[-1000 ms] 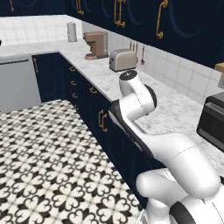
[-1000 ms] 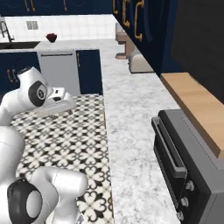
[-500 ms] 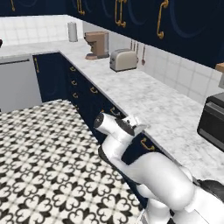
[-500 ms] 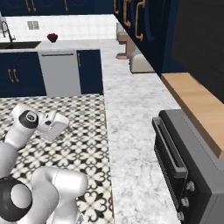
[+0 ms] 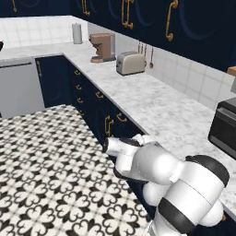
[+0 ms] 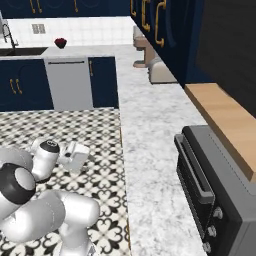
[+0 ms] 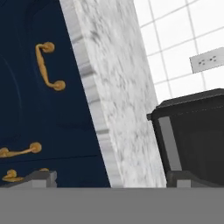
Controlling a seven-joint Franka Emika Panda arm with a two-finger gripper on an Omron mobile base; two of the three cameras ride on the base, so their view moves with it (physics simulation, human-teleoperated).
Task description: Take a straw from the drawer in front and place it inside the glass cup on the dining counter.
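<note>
Left base view, arm: the white arm is folded low beside the navy cabinet fronts under the tabletop (image 5: 152, 106), its hand end pointing at the drawers below the marbled edge.
Left base view, drawer: every drawer front (image 5: 120, 120) sits flush and closed, brass handles out; no straw can be seen, so I judge it is shut inside.
Left base view, rest: toaster (image 5: 130, 63) and coffee machine (image 5: 103, 46) stand well apart from the arm, far up the tabletop.
Right base view, pincer: the pincer (image 6: 79, 153) hangs low over the patterned floor (image 6: 65, 125), just beside the cabinet face; it carries nothing.
Right base view, rest: a black oven (image 6: 215, 185) stands on the near tabletop.
Hand view, pincer: the two finger tips (image 7: 37, 178) stand far apart at the bottom edge, wide open and empty.
Hand view, drawer: the navy fronts with brass handles (image 7: 47, 66) face the camera, rolled sideways, none pulled out.
Progress: nothing of the task is done yet, judging by the closed fronts and empty pincer.
Left to do: grip a handle, pull the drawer open, pick the straw, carry it to the cup on the dining counter.
</note>
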